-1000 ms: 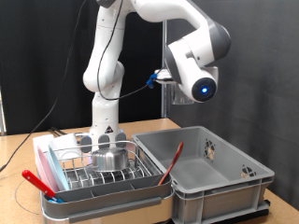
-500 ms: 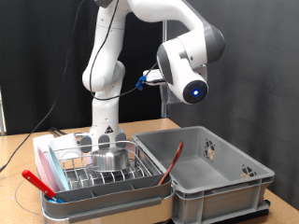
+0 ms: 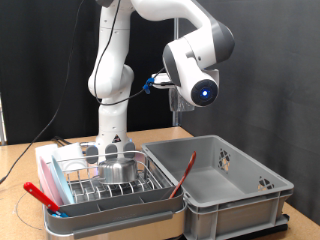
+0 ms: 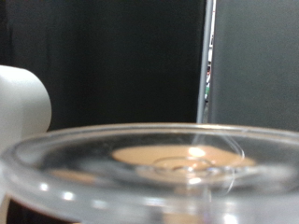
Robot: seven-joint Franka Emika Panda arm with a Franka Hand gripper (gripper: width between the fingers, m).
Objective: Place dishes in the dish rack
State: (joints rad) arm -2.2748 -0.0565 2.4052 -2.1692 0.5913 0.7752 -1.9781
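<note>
A clear glass fills the wrist view, held in the fingers; the arm hangs high above rack and grey crate.

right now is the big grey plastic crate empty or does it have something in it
Empty. The red utensil beside the big grey plastic crate stands in the dish rack's cutlery holder; no dishes show inside the crate in the exterior view.
</note>
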